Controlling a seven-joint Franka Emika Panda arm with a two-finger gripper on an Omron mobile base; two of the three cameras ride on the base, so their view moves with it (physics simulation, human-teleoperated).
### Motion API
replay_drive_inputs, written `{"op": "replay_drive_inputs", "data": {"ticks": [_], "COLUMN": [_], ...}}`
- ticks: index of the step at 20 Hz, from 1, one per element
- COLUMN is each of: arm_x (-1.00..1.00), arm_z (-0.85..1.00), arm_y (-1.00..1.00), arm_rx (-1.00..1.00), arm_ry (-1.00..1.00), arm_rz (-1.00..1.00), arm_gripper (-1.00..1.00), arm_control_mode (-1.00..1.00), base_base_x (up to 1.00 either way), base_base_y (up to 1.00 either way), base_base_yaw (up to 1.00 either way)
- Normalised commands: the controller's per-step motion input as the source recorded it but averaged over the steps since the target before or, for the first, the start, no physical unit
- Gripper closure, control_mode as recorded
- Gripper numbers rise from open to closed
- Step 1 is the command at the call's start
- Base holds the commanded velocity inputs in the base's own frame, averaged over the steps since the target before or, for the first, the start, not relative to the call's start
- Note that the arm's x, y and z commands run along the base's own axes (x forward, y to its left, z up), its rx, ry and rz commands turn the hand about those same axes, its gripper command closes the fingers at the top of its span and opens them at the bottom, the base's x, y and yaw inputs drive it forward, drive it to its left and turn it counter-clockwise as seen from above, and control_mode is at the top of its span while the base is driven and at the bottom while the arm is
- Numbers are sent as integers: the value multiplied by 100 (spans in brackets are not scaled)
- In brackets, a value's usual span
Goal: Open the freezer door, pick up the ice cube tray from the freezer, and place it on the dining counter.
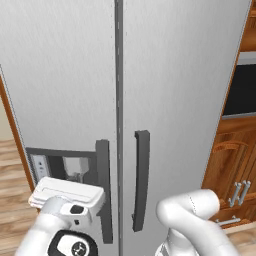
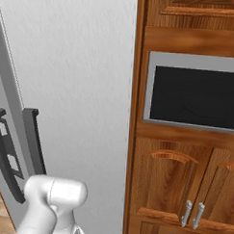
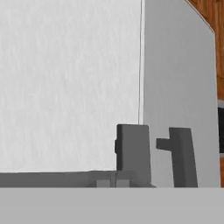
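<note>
You see the freezer door [image 1: 60, 90] shut, flush beside the plain silver door [image 1: 185, 90]. Your gripper [image 3: 113, 183] is low at the freezer door's dark handle [image 1: 103, 185], next to the dispenser panel [image 1: 62, 167]. Its jaws are closed nearly together; whether they pinch the handle, I cannot tell.

My arm [image 1: 192, 215] bends up from five o'clock in the left base view, elbow raised, and my hand [image 1: 67, 197] reaches out toward eight o'clock. My gripper [image 3: 113, 183] has its fingers pinched together.
</note>
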Motion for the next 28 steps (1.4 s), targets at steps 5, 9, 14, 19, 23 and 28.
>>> {"op": "replay_drive_inputs", "data": {"ticks": [5, 9, 14, 19, 23, 28], "arm_x": [-82, -66, -23, 0, 1, 12], "arm_z": [0, 0, 0, 0, 0, 0], "arm_y": [97, 57, -32, -77, -71, -72], "arm_rx": [-3, -2, 0, 0, 2, 3], "arm_ry": [0, 0, 0, 0, 0, 0], "arm_rz": [0, 0, 1, 0, 0, 0], "arm_gripper": [100, 100, 100, 100, 100, 100], "arm_control_mode": [-100, -100, -100, -100, -100, -100], "base_base_x": [0, 0, 0, 0, 0, 0], "base_base_y": [0, 0, 0, 0, 0, 0], "base_base_yaw": [0, 0, 0, 0, 0, 0]}}
